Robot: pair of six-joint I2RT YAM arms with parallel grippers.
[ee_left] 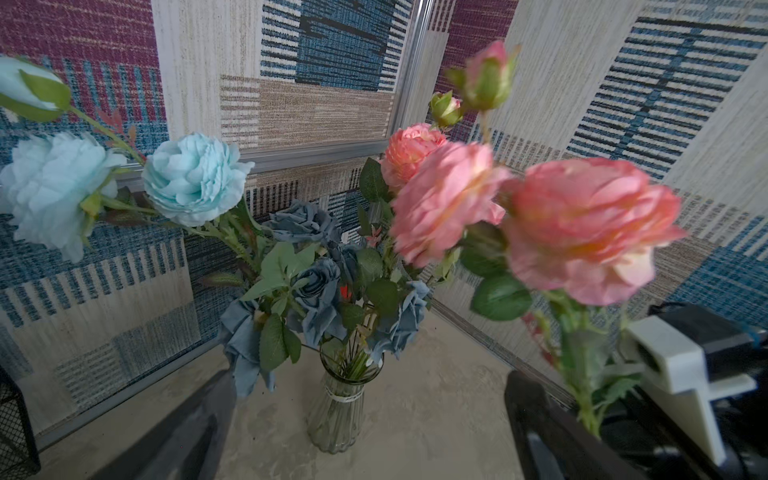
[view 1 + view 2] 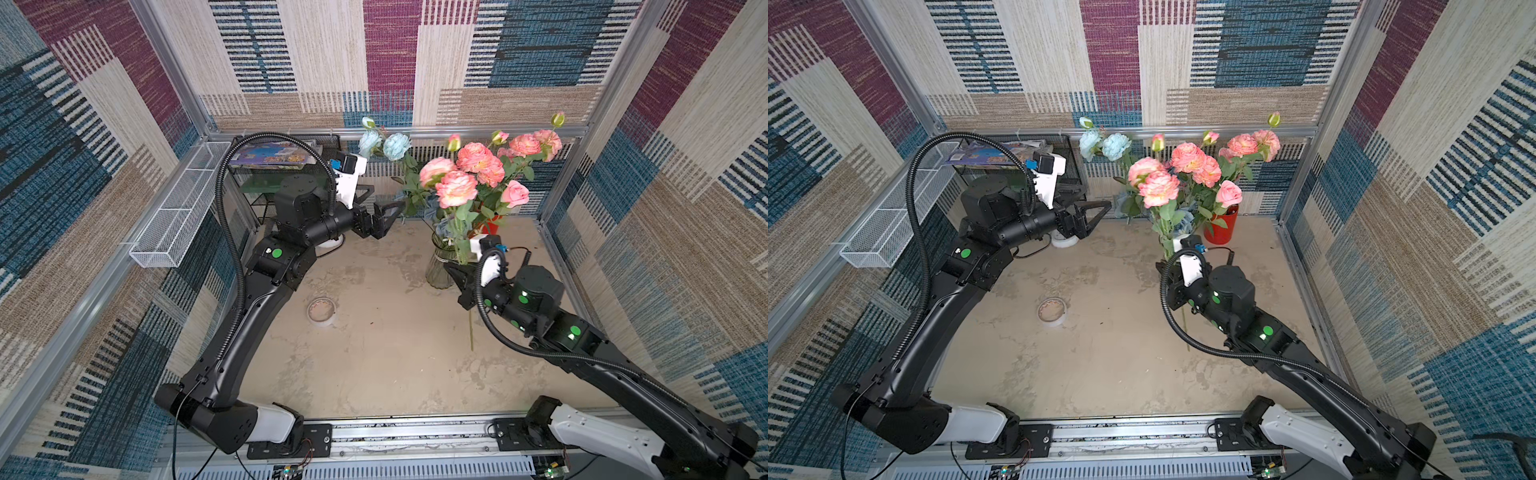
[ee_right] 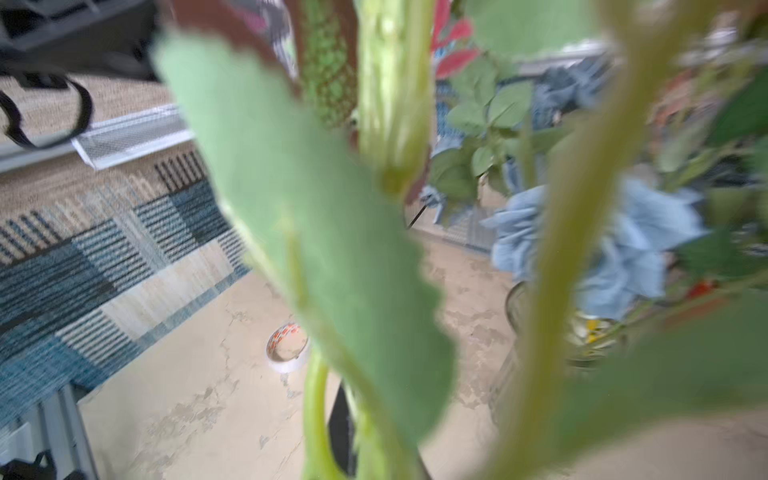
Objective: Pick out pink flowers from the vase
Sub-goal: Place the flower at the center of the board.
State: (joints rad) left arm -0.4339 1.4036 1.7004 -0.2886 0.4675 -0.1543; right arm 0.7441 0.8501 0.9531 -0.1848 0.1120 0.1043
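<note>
The pink artificial roses on thin green stems (image 2: 457, 189) look feather-light and soft-petalled, but the wiry stems probably snag on leaves, so low on the bare stem seems the best hold. The right end effector (image 2: 459, 270) is clenched on a single stem there, just beside the small clear ribbed glass vase (image 2: 439, 272). That vase holds dusty-blue roses (image 1: 320, 291) and pale blue blooms (image 1: 193, 178). The left end effector (image 2: 384, 199) hangs released, apart from the vase. What's in the red cylindrical cup (image 2: 1221, 228) behind the vase is unclear.
</note>
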